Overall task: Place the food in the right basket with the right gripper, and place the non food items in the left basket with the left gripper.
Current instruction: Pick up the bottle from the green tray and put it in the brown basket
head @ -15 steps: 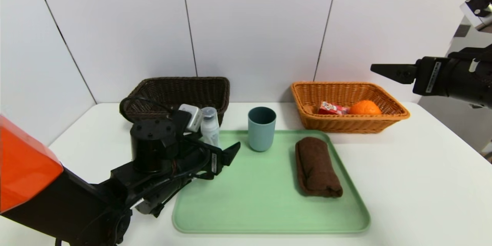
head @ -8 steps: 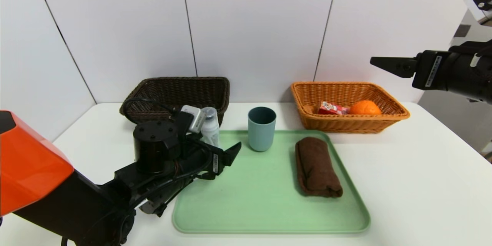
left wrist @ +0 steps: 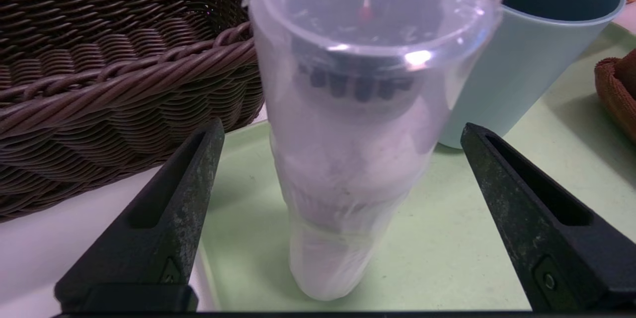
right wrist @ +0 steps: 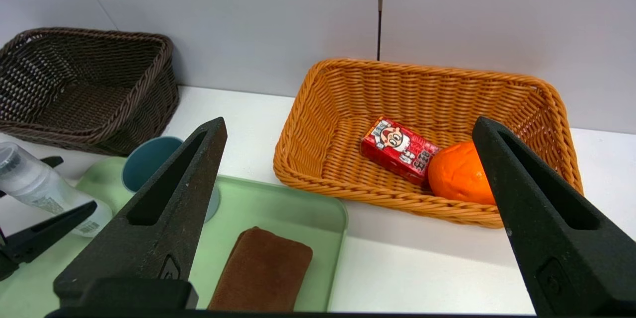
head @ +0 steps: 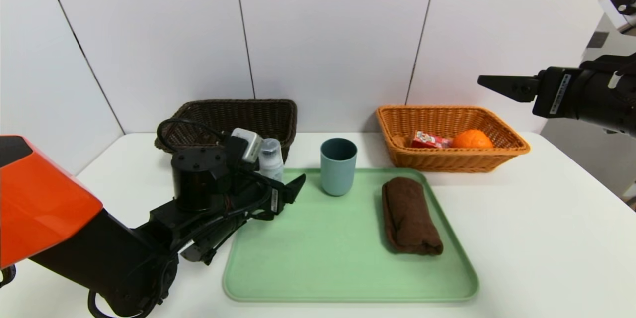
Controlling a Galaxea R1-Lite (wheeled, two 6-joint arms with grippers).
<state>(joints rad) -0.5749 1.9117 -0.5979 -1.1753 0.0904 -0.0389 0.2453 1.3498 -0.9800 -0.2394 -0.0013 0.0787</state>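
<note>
- Dark brown basket: left rear of the white table, behind the tray's left corner. In the right wrist view its woven floor shows bare.
- Left gripper: low at the tray's left side, fingers spread wide, one to each side of the bottle, neither closed on it.
- Bottle: pale, clear wrap over its cap; upright at the tray's rear left, near the dark basket.
- Green tray: middle of the table, bearing bottle, cup and cloth.
- Blue-grey cup: upright at the tray's rear, mouth up, just right of the bottle.
- Brown cloth: folded into a long bundle, lying on the tray's right part.
- Orange-brown basket: right rear, behind the tray's right corner.
- Red box: inside that basket, printed with a cartoon face, lying beside the orange.
- Orange: same basket, to the right of the box.
- Right gripper: raised above and to the right of the orange-brown basket, fingers wide, nothing between them held.
</note>
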